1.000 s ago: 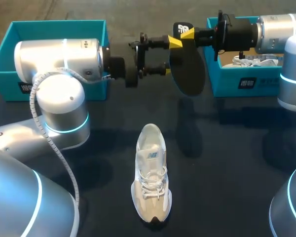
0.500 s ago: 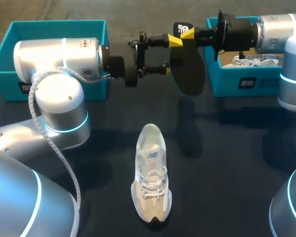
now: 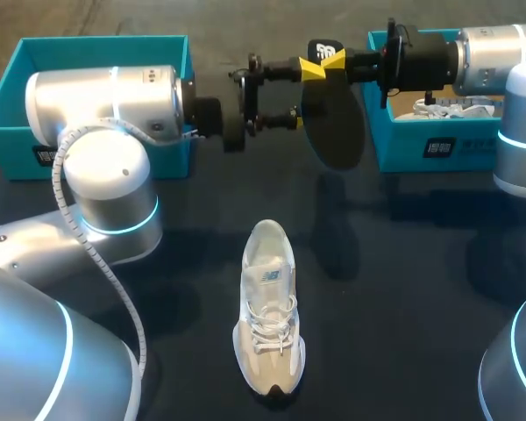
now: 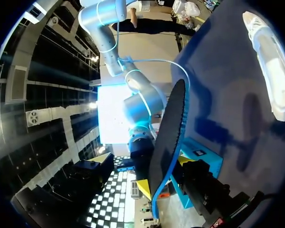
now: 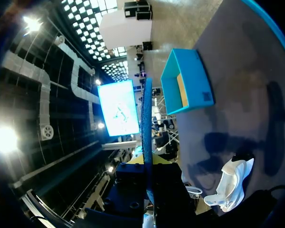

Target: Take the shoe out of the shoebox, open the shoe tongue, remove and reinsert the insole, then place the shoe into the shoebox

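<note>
The right gripper (image 3: 324,63) pinches the top of the dark insole (image 3: 335,123) and holds it up in the air
The left gripper (image 3: 291,90) is wide open just beside the insole, holding nothing. The white shoe (image 3: 268,307) lies on the table (image 3: 403,289), well apart from the left shoebox (image 3: 9,96) and the right shoebox (image 3: 421,151)

Overhead rear view; wrists beside insole (image 3: 333,123)

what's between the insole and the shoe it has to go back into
Nothing visible. The right end effector holds the insole in the air at the far side; the shoe lies nearer, upright, with only bare table between. The left end effector is beside the insole, not under it.
</note>
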